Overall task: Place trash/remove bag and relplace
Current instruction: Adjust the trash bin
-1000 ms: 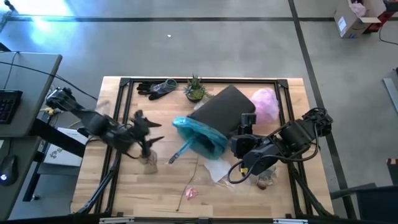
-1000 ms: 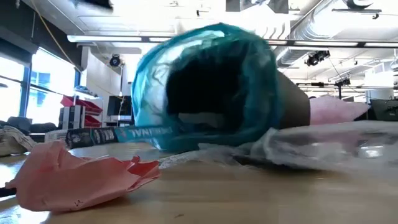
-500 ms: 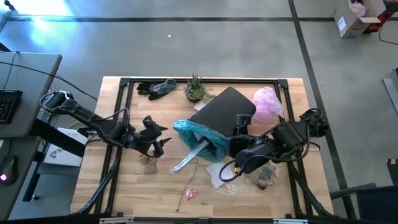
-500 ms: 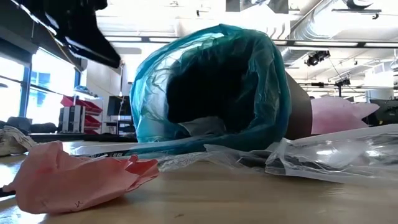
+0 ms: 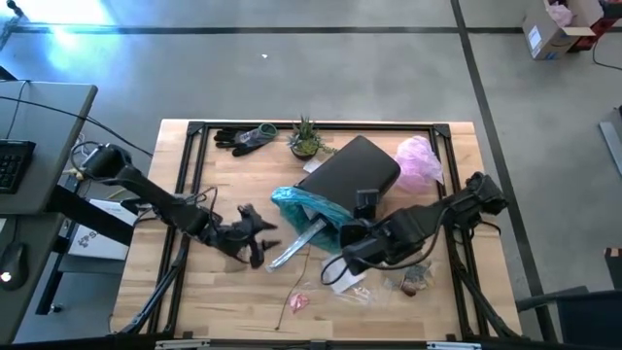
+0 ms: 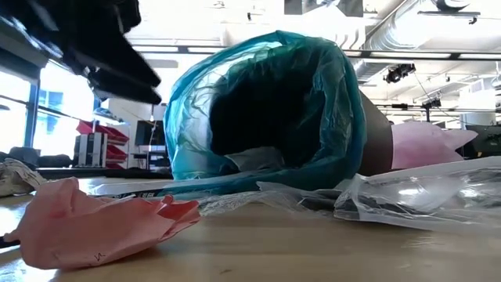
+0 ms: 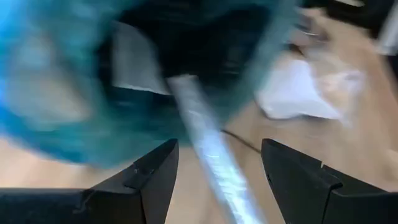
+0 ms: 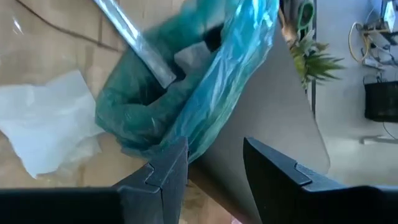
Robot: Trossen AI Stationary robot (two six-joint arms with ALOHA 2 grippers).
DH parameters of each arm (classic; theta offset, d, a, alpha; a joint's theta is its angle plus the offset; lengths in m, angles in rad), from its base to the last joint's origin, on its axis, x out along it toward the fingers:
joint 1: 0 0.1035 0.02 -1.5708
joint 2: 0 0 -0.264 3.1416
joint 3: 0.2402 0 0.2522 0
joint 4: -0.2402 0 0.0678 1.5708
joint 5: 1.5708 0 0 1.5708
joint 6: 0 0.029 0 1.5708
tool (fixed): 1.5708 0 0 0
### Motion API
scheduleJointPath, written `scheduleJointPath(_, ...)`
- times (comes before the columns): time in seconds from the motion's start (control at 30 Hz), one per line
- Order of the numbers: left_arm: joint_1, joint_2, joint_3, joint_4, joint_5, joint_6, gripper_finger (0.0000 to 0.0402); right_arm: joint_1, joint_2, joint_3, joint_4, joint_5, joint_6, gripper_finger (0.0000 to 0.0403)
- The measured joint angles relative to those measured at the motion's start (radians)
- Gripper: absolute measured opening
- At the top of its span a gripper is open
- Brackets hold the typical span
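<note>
At mid-table, the bag [image 5: 313,216] lines a tipped bin [image 5: 352,173], mouth open for trash; the left gripper [image 5: 259,236], jaws spread, faces the silvery wrapper [image 5: 294,246]; the right gripper [image 5: 340,243], jaws parted and empty, hovers by the rim.

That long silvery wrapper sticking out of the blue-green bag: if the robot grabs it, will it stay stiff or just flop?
The long silvery wrapper looks straight and stick-like, so it would probably stay stiff wherever it is held. Its shiny surface suggests that it may slip between fingers. One end lies inside the bag, so pushing it could slide it in rather than crumple it.
</note>
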Motion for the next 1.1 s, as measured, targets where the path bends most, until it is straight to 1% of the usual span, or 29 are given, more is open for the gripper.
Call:
scheduleJointPath(0.1, -0.031, 0.075, -0.003, 0.04, 0.019, -0.056, 0.0213, -0.011, 0.0, -0.027, 0.012, 0.003, 0.0, 0.0142)
scheduleJointPath(0.2, -0.054, 0.155, 0.031, 0.025, 0.008, -0.13, 0.0213, -0.017, -0.001, -0.025, 0.022, 0.009, -0.001, 0.0142)
scheduleJointPath(0.27, -0.067, 0.216, 0.061, -0.014, -0.014, -0.16, 0.0213, -0.016, -0.006, -0.025, 0.028, 0.017, -0.011, 0.0142)
scheduleJointPath(0.33, -0.076, 0.28, 0.114, -0.049, -0.059, -0.184, 0.0213, -0.016, -0.014, -0.025, 0.032, 0.028, -0.018, 0.0142)
scheduleJointPath(0.4, -0.081, 0.34, 0.171, -0.125, -0.098, -0.214, 0.0213, -0.015, -0.019, -0.023, 0.038, 0.031, -0.027, 0.0142)
scheduleJointPath(0.47, -0.081, 0.404, 0.232, -0.202, -0.113, -0.237, 0.0213, -0.016, -0.022, -0.023, 0.041, 0.031, -0.028, 0.0142)
scheduleJointPath(0.57, -0.073, 0.492, 0.315, -0.313, -0.107, -0.26, 0.0213, -0.01, -0.028, -0.023, 0.05, 0.031, -0.034, 0.0142)
scheduleJointPath(0.63, -0.068, 0.55, 0.358, -0.363, -0.075, -0.27, 0.0213, -0.007, -0.03, -0.023, 0.059, 0.032, -0.043, 0.0142)
scheduleJointPath(0.7, -0.06, 0.593, 0.395, -0.392, -0.067, -0.279, 0.0213, -0.001, -0.032, -0.023, 0.064, 0.032, -0.05, 0.0142)
scheduleJointPath(0.8, -0.052, 0.644, 0.429, -0.394, -0.058, -0.278, 0.0206, 0.003, -0.036, -0.023, 0.084, 0.034, -0.054, 0.0142)
scheduleJointPath(0.87, -0.052, 0.668, 0.448, -0.412, -0.068, -0.267, 0.0186, 0.008, -0.038, -0.023, 0.084, 0.038, -0.053, 0.0142)
scheduleJointPath(0.9, -0.052, 0.674, 0.458, -0.424, -0.068, -0.264, 0.0167, 0.01, -0.039, -0.023, 0.086, 0.041, -0.053, 0.0142)
scheduleJointPath(0.97, -0.049, 0.678, 0.474, -0.446, -0.053, -0.251, 0.0111, 0.015, -0.039, -0.023, 0.088, 0.044, -0.053, 0.0142)
scheduleJointPath(1.03, -0.047, 0.674, 0.481, -0.447, -0.039, -0.205, 0.0039, 0.021, -0.039, -0.023, 0.088, 0.044, -0.054, 0.0142)
scheduleJointPath(1.07, -0.046, 0.675, 0.484, -0.451, -0.044, -0.183, 0.0021, 0.024, -0.039, -0.023, 0.088, 0.045, -0.054, 0.0142)
scheduleJointPath(1.1, -0.044, 0.675, 0.491, -0.459, -0.054, -0.166, 0.0015, 0.027, -0.039, -0.023, 0.088, 0.045, -0.054, 0.0142)
